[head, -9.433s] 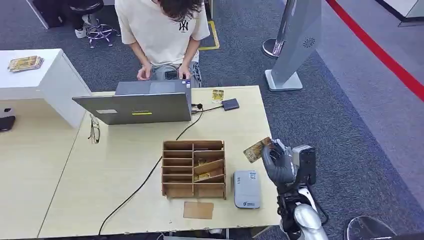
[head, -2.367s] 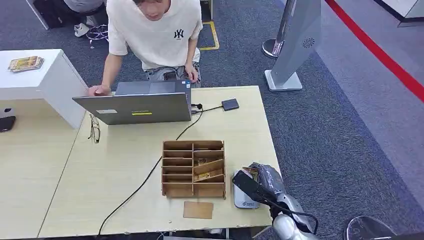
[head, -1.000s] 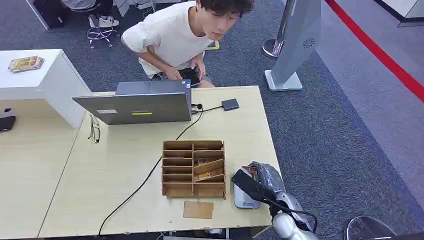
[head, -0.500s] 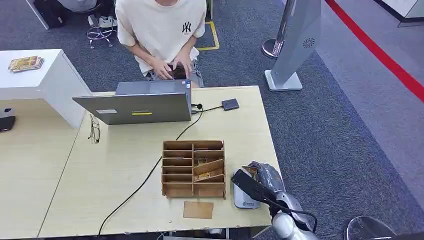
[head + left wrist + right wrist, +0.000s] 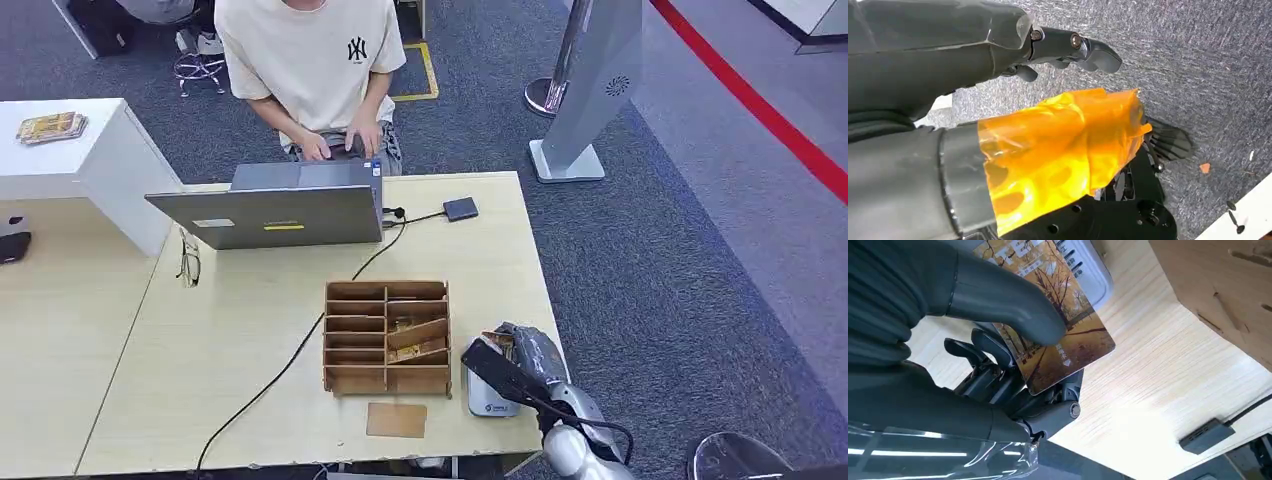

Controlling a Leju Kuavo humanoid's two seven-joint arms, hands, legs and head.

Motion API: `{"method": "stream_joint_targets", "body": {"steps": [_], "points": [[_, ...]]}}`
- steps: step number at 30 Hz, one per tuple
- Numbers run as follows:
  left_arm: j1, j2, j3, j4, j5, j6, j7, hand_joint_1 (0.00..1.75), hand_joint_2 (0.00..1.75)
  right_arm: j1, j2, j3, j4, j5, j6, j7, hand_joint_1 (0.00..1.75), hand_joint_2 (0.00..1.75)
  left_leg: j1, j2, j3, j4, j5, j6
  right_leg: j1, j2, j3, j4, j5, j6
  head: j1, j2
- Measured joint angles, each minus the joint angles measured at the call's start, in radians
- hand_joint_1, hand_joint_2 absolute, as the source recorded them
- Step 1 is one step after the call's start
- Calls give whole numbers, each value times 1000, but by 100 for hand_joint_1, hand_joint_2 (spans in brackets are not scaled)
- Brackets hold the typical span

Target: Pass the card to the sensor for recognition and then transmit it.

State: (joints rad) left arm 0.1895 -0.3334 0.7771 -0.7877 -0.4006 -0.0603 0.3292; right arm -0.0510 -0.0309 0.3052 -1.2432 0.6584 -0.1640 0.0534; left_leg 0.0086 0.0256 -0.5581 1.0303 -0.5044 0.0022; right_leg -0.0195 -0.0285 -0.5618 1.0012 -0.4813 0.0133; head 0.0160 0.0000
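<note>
Right hand: the right hand (image 5: 527,352) was down at the near right corner of the table (image 5: 240,340), at the sensor. In the right wrist view the hand (image 5: 998,340) pinched the card between the thick thumb on its face and the darker fingers (image 5: 993,365) beneath it.
Card: the card (image 5: 1055,327), printed with golden autumn trees and small text, was held flat in that pinch, its free end sticking out past the thumb. In the head view a sliver of it (image 5: 500,345) showed under the hand, over the sensor's far end. Whether it touched the sensor could not be told.
Sensor: the sensor (image 5: 489,396), a pale grey box with rounded corners, lay on the table just right of the wooden organizer; its near part showed below the wrist.
Left hand: the left hand (image 5: 1048,100) hung over grey carpet, orange tape wrapped round its thumb, its dark fingers (image 5: 1088,47) stretched out with nothing in them.
Wooden organizer: the wooden organizer (image 5: 386,338) sat mid-table, with cards leaning in 2 right-hand slots.
Brown card: a plain brown card (image 5: 396,420) lay flat near the table's front edge.
Laptop: an open laptop (image 5: 275,205) stood at the far edge.
Person: a person (image 5: 310,70) in a cream T-shirt sat behind it, both hands at their lap.
Black box: a small black box (image 5: 460,208) on a cable lay right of the laptop.
</note>
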Motion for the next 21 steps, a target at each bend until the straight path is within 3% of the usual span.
{"method": "stream_joint_targets", "body": {"steps": [21], "points": [[1, 0, -4, -2, 13, 6, 10, 0, 0, -2, 1, 0, 8, -1, 4, -3, 175, 175, 0, 0, 0, 0, 0, 0, 0, 0, 0, 0, 0, 0, 0, 0]]}}
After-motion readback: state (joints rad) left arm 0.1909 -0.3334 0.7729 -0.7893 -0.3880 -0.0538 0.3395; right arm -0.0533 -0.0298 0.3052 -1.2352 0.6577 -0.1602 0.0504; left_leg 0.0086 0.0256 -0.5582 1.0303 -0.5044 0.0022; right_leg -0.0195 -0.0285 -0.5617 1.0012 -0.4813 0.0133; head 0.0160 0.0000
